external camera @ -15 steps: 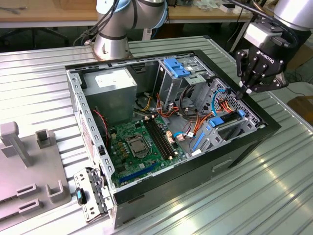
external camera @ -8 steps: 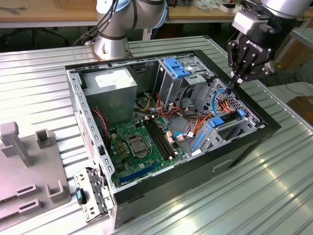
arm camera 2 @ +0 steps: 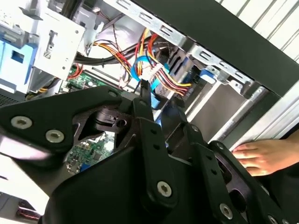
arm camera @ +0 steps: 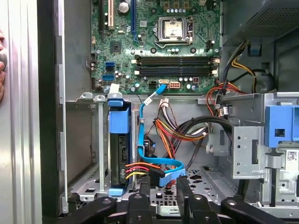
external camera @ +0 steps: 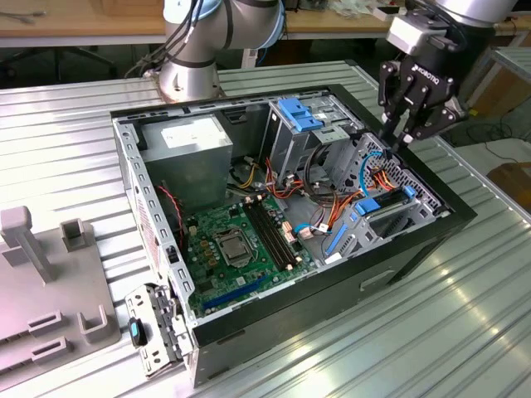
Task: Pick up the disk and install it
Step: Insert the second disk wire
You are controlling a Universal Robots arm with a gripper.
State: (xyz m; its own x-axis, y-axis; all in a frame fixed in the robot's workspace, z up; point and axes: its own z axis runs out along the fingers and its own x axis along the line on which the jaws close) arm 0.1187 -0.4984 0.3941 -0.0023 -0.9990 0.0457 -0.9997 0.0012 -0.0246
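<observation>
The disk (arm camera: 119, 140), dark with bright blue carrier rails, stands on edge in the drive bay at the front corner of the open computer case (external camera: 415, 240). Coloured power wires and a blue data cable (arm camera: 142, 135) run to its end. In the exterior view the disk (external camera: 383, 203) lies low in the bay toward that view's right. My gripper (external camera: 397, 143) hangs just above the bay, beside the disk and not touching it. In both wrist views its fingers (arm camera: 145, 186) stand a narrow gap apart, open, with the blue cable connector (arm camera: 170, 173) and coloured power wires below them.
A person's hand (arm camera 2: 261, 156) rests on the table a little way from the case. Inside the case are the motherboard (external camera: 241, 240), a grey power supply (external camera: 191, 137) and a cage with light-blue latches (external camera: 299, 116). A grey fixture (external camera: 50, 282) sits at the exterior view's left.
</observation>
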